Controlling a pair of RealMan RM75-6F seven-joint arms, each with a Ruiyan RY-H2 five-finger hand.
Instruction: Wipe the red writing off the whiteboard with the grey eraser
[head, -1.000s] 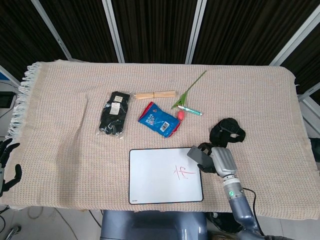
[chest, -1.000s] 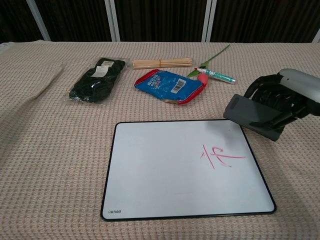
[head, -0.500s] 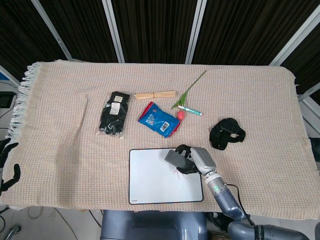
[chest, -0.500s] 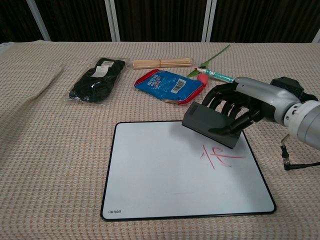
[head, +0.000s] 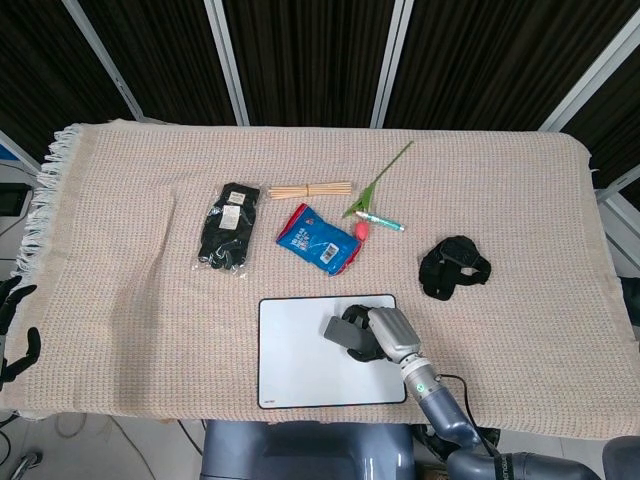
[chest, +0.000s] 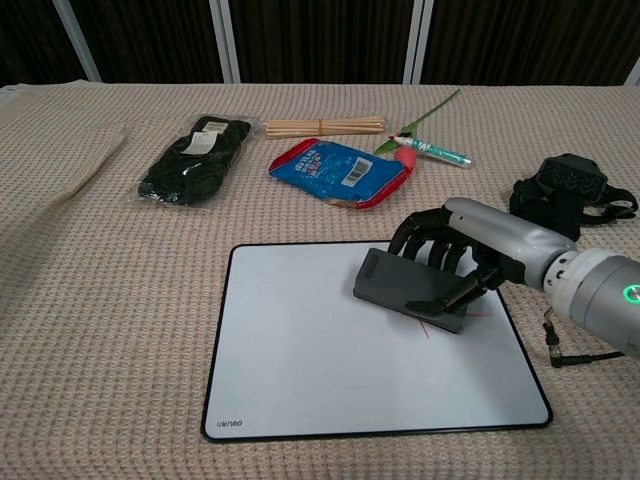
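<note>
Right now your left hand (head: 18, 330) hangs off the counter's left edge with fingers spread, holding nothing, well apart from the board. The whiteboard (chest: 300, 350) lies near the front, its maker's mark at the near-left corner too small to read surely. On its right half, your right hand (chest: 450, 255) grips the eraser (chest: 408, 290) from the far side, fingers curled over it, long axis running left to right. The eraser sits on the red writing (chest: 428, 327), which peeks out just below its near edge, so your stroke wants to come nearer and rightward.
</note>
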